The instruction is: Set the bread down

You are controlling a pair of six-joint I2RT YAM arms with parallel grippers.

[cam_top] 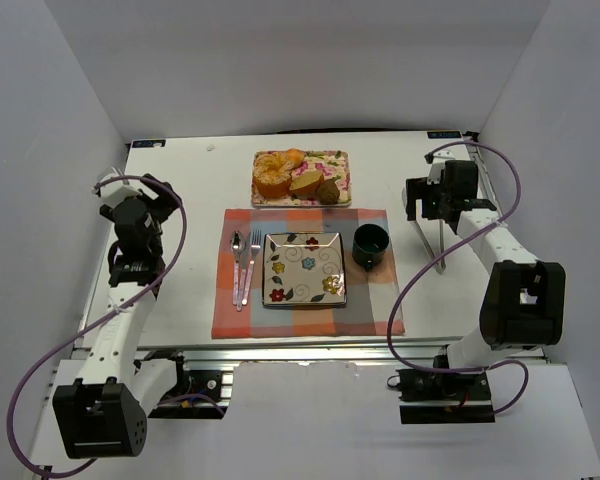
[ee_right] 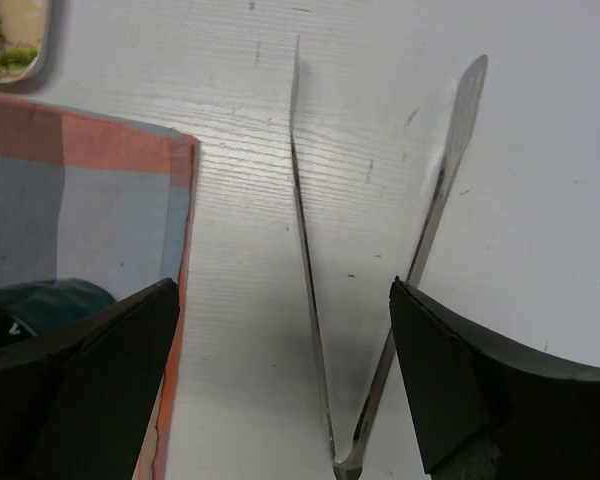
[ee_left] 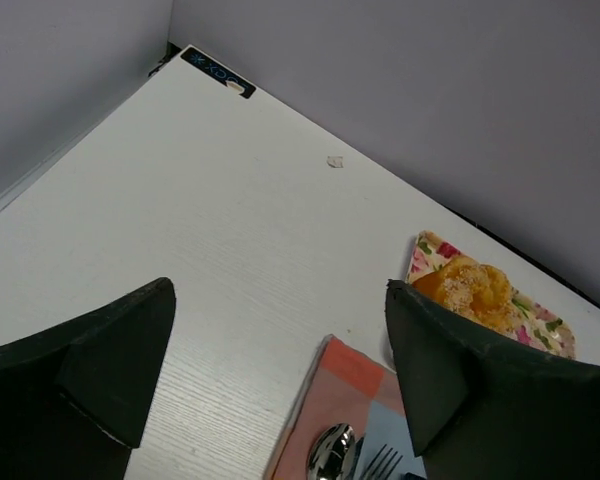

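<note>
The bread (cam_top: 305, 182) is a small pale tan slice on the floral tray (cam_top: 338, 160) at the back of the table, between an orange glazed pastry (cam_top: 275, 172) and a dark muffin (cam_top: 328, 191). A floral square plate (cam_top: 303, 268) lies on the checked placemat (cam_top: 305, 320). My left gripper (cam_top: 158, 196) is open and empty over bare table left of the placemat. In the left wrist view my left gripper (ee_left: 280, 370) shows the pastry (ee_left: 475, 288); the bread is hidden there. My right gripper (cam_top: 427, 208) is open and empty, hovering over metal tongs (cam_top: 428, 240). The right wrist view also shows my right gripper (ee_right: 285, 380) and the tongs (ee_right: 310, 260).
A dark green mug (cam_top: 370, 245) stands on the placemat's right side, next to the tongs. A spoon (cam_top: 237, 262) and fork (cam_top: 250, 262) lie left of the plate. White walls close in the table on three sides.
</note>
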